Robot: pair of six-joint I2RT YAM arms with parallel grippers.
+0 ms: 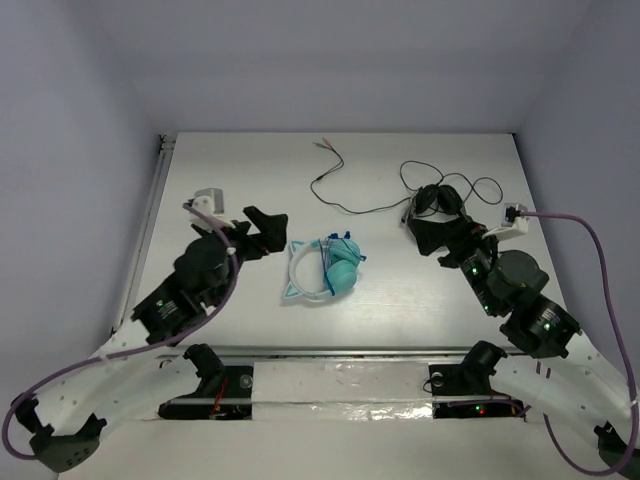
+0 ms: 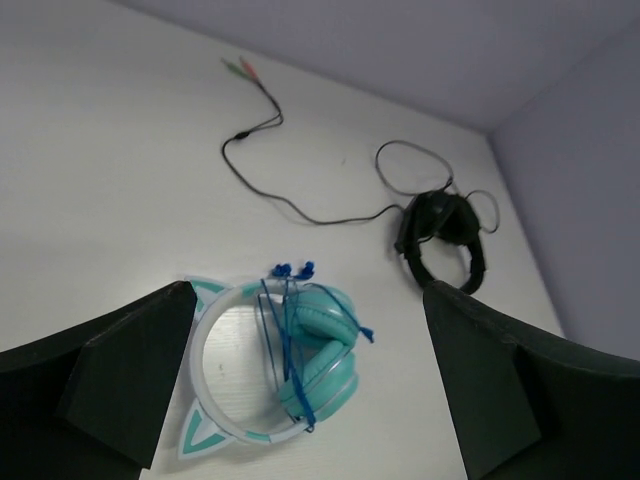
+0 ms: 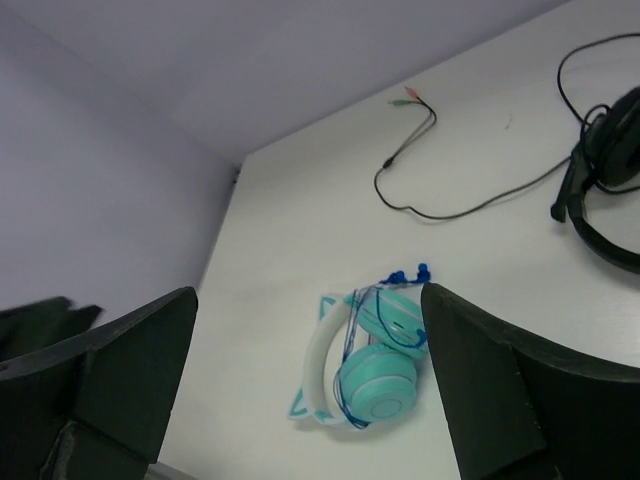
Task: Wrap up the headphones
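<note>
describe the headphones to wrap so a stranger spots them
Look at the middle of the white table. The headphones there are turquoise with a pale cat-ear headband and thin blue cable, unlike the black headphones at the back right.

Black arms (image 1: pixel 190 285), lilac cables (image 1: pixel 600 262), green lights (image 1: pixel 470 268), wedge-shaped black fingers (image 2: pixel 130 380)
</note>
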